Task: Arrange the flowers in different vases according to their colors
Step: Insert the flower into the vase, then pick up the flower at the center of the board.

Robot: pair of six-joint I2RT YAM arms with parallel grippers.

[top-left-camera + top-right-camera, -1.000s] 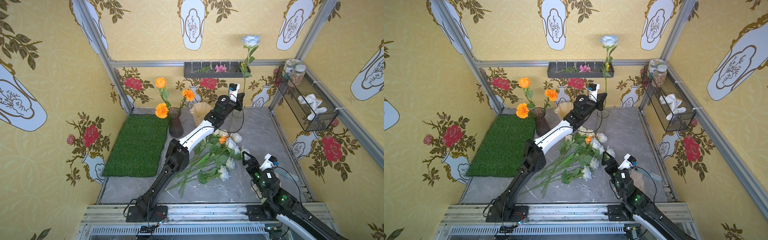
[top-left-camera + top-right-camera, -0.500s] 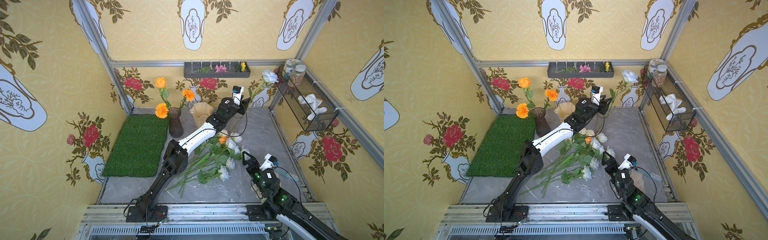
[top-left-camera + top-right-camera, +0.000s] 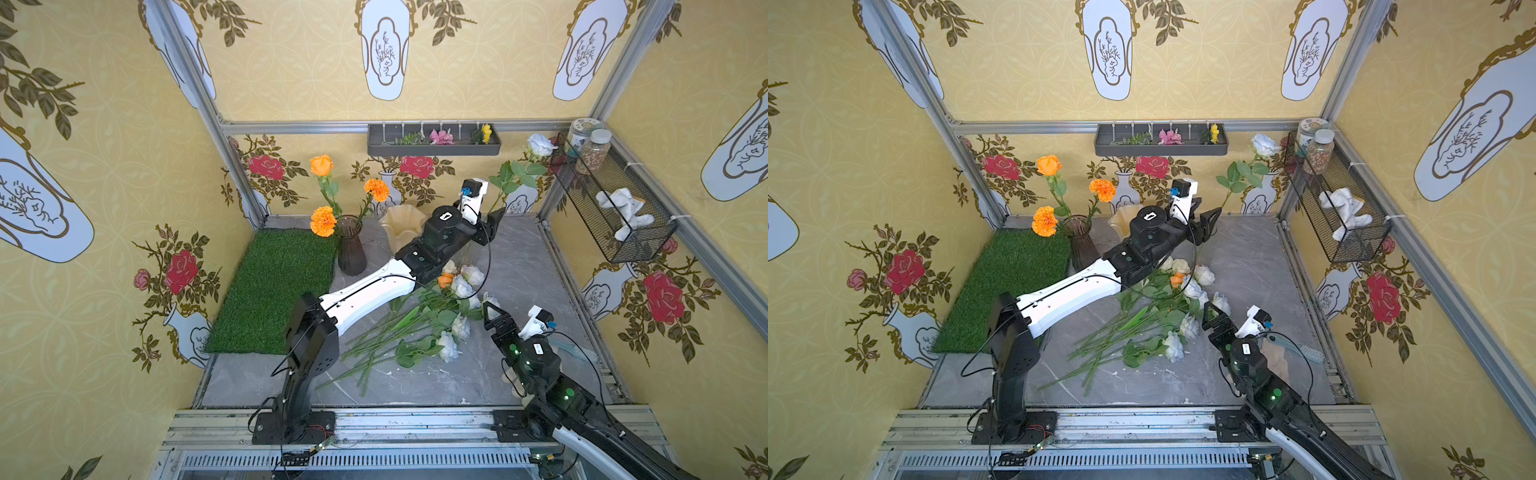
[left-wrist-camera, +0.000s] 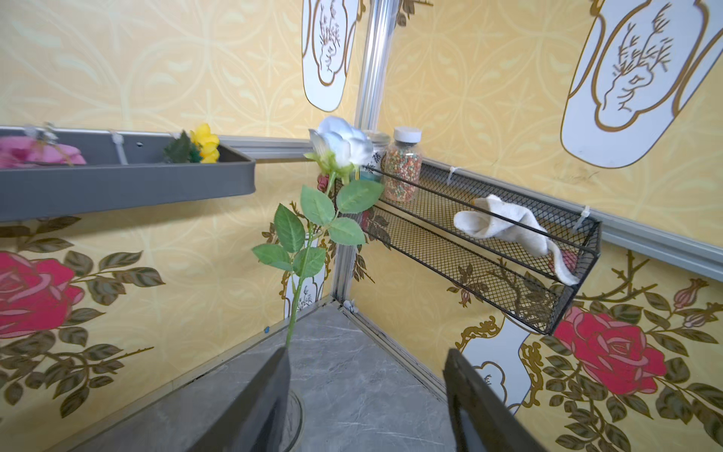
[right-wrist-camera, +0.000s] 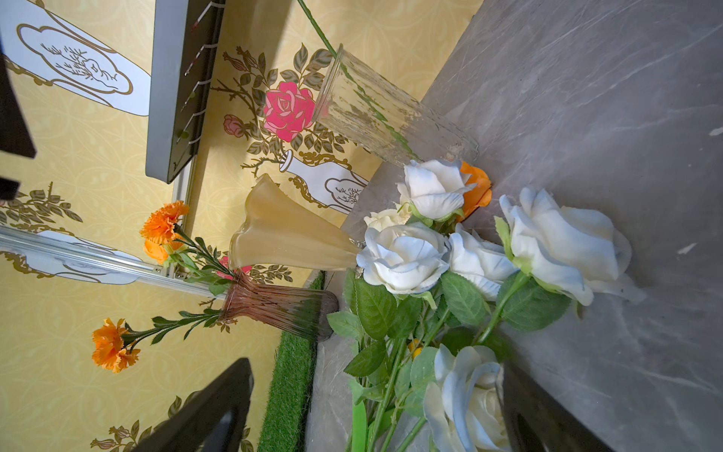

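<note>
Since one second ago: left gripper has let go of the pale-blue rose. It was held upright and high; it now leans right, toward the wire basket, with its stem down in the clear glass vase. Right arm has not shifted.

Near, right: right gripper has its fingers spread wide and grips nothing. It hangs at the right end of the loose flowers.

Mid-table: the loose flowers lie in one heap, stems fanning near-left and heads to the right.
- 1 orange head
- at least 6 pale heads; they overlap, so no exact tally
- cream and blue-tinted ones not reliably separable

A brush lies near the right edge.

Farther: left arm reaches across the heap. Its fingers are spread, with the rose stem running down just beside one of them; contact cannot be told.

Vases: 3, all toward the far side.
- dark purple ribbed vase, far left, holds 3 flowers: 1 orange rose and 2 marigolds
- cream ruffled vase, just right of it, holds none
- clear glass vase, right again, holds 1

Surface: grey marble-look tabletop, with a green turf mat on its left part.

Room: three walls in yellow wallpaper printed with red roses and white vases. The far wall carries a grey tray with small pink and yellow flowers. The wire basket on the right wall holds 2 jars and 1 white cloth.
</note>
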